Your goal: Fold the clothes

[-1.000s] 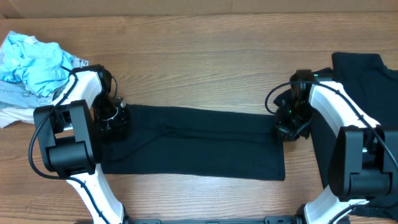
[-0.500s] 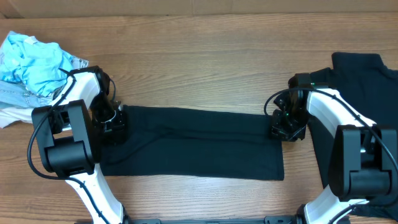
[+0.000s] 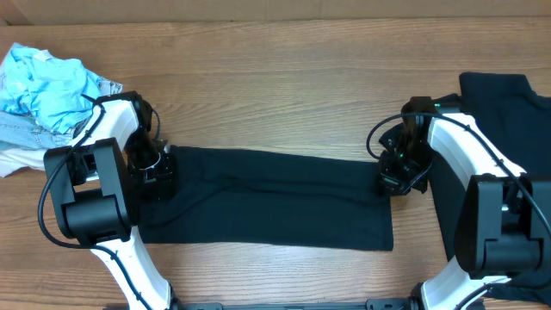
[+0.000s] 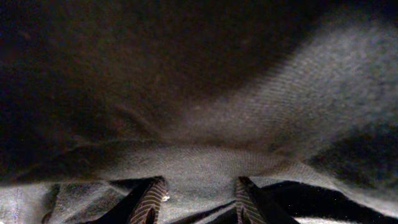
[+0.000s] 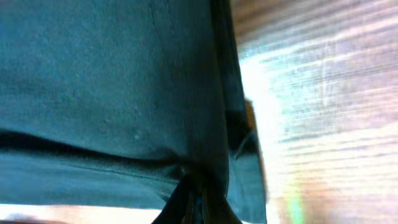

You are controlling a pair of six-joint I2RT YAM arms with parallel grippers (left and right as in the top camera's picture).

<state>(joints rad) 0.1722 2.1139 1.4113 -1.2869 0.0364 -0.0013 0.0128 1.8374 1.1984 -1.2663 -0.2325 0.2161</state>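
Note:
A black T-shirt (image 3: 267,198), folded into a long strip, lies across the middle of the table. My left gripper (image 3: 159,176) sits low on its left end. In the left wrist view the left gripper (image 4: 199,186) is open, its fingertips (image 4: 150,198) spread apart with the dark fabric (image 4: 205,155) lying flat between them. My right gripper (image 3: 394,179) is at the strip's right edge. In the right wrist view the right gripper (image 5: 198,186) is shut, pinching a fold of the shirt's edge (image 5: 186,124) beside bare wood.
A second black shirt (image 3: 504,108) lies at the far right, partly under the right arm. A heap of light-blue and white clothes (image 3: 43,90) sits at the far left back. Bare wooden table (image 3: 275,95) stretches behind the strip.
The right gripper shifted slightly left, came back to the shirt's right edge and closed on it. The left gripper has stayed on the left end.

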